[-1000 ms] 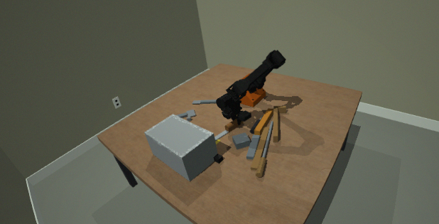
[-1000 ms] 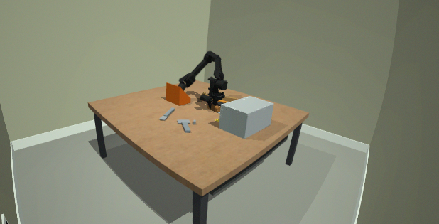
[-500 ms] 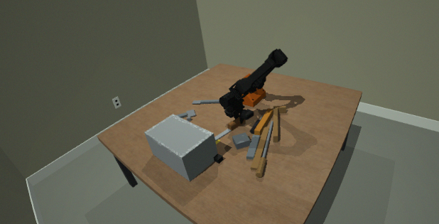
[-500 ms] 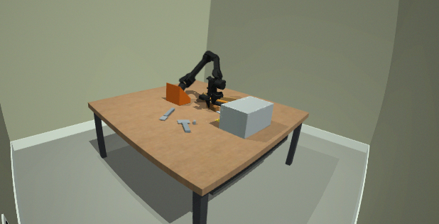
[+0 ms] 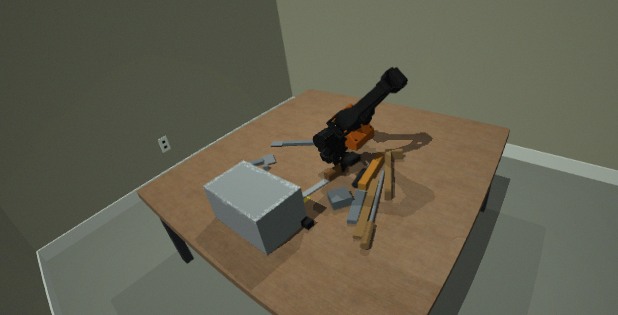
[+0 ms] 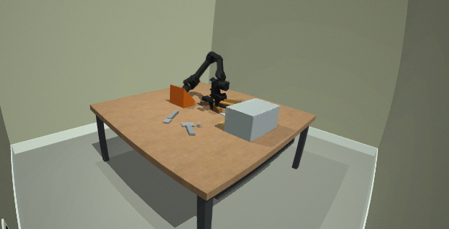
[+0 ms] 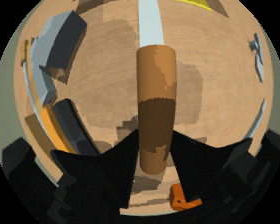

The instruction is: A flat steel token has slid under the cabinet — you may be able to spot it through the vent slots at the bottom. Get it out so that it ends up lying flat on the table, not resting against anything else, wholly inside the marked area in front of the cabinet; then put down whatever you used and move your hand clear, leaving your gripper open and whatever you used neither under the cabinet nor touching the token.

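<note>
My gripper (image 5: 342,165) (image 7: 152,132) is shut on the brown handle (image 5: 332,173) (image 6: 218,110) (image 7: 157,75) of a tool. The tool's flat pale blade (image 5: 316,187) (image 7: 151,22) points toward the grey cabinet (image 5: 252,187) (image 6: 254,119). The blade's far end is hidden in the top view and cut off in the wrist view. A bit of the marked area's yellow edge (image 5: 307,199) (image 6: 222,123) (image 7: 196,4) shows beside the cabinet. The steel token is not visible in any view, and neither are the vent slots.
A grey block (image 5: 340,198) (image 7: 61,40), an orange bar (image 5: 371,172) and several long sticks lie on one side of the held tool. A small black block (image 5: 307,223) is by the cabinet's corner. A grey T-shaped piece (image 6: 189,126) and a grey bar (image 6: 171,116) lie on the other side.
</note>
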You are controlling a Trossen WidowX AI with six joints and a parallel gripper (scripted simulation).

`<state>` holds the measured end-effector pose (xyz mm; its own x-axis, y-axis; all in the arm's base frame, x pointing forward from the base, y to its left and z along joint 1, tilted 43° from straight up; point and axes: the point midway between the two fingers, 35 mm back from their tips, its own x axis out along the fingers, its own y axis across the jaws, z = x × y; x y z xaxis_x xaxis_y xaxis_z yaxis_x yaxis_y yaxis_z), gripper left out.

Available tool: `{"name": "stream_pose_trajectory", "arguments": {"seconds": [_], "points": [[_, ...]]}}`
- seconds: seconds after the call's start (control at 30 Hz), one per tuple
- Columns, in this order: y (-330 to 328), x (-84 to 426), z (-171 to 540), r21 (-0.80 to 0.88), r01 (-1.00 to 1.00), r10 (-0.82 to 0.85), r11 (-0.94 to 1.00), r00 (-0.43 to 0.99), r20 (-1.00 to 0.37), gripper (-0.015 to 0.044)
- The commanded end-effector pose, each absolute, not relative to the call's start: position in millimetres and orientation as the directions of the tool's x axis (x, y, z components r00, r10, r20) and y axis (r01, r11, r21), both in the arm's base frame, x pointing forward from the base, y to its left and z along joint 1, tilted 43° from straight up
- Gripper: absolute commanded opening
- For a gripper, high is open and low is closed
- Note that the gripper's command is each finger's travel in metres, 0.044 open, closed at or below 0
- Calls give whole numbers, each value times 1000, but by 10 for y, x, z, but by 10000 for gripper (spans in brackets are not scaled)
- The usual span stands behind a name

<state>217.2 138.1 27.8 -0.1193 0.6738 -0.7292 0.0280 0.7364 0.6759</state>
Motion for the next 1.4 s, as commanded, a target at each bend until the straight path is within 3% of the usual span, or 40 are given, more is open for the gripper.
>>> {"name": "stream_pose_trajectory", "arguments": {"seconds": [0.0, 1.37], "points": [[1381, 2135, 274, 676, 32, 674, 736, -122, -729, 0], [1686, 2122, 616, 663, 130, 675, 738, -122, -728, 0]]}}
